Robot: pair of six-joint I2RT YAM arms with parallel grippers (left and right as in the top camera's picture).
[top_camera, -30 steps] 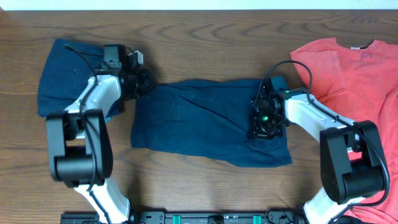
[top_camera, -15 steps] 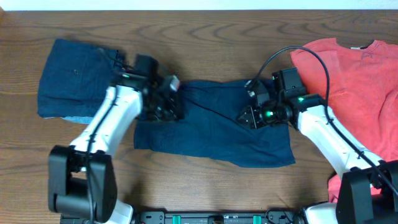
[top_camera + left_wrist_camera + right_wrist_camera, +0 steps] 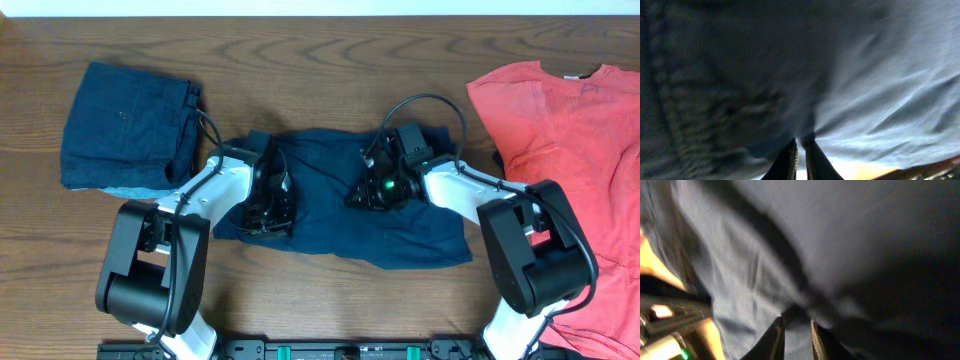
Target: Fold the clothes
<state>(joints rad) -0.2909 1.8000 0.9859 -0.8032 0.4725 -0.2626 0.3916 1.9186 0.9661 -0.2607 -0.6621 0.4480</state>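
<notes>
A dark navy garment (image 3: 330, 215) lies spread, rumpled, across the middle of the table. My left gripper (image 3: 268, 207) is down on its left part. In the left wrist view its fingers (image 3: 800, 145) are nearly together and press on the navy cloth (image 3: 850, 75). My right gripper (image 3: 370, 192) is down on the garment's middle right. In the right wrist view its fingers (image 3: 795, 325) rest slightly apart on the same cloth (image 3: 765, 265). A red T-shirt (image 3: 570, 130) lies spread at the right.
A folded dark blue garment (image 3: 125, 125) sits at the back left on the wooden table (image 3: 320, 60). The red T-shirt runs off the right edge. Cables loop over both arms above the navy garment.
My left gripper moved from beside the folded pile onto the navy garment's left part. My right gripper moved left from the garment's right end toward its middle. The cloth's top edge has shifted.
</notes>
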